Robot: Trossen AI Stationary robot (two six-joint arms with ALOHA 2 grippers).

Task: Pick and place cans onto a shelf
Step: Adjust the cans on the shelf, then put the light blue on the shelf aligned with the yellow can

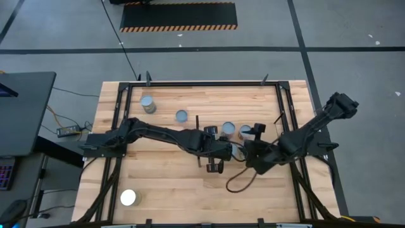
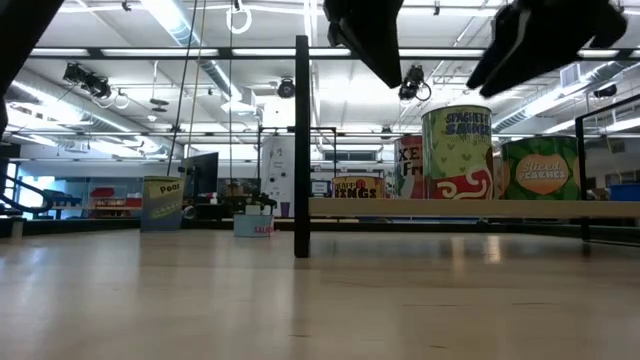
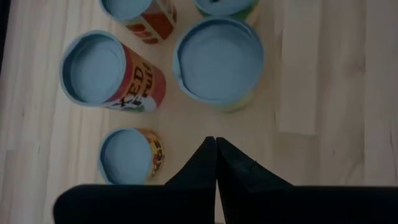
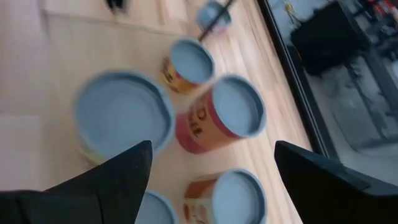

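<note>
Bright overhead light; right wrist view blurred, one can (image 1: 128, 197) glaring white.

Overhead view straight down, low view level across table (image 2: 300, 300), both wrist views close above cans (image 3: 219, 59).

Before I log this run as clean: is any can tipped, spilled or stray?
None looks tipped or spilled. One glaring white-topped can sits alone near the table's front left corner, far from the shelf where several others stand upright.

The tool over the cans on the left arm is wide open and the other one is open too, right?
Not quite. The left tool is shut, its two fingers pressed together above the cans, as the left wrist view shows. The right tool is open.
</note>
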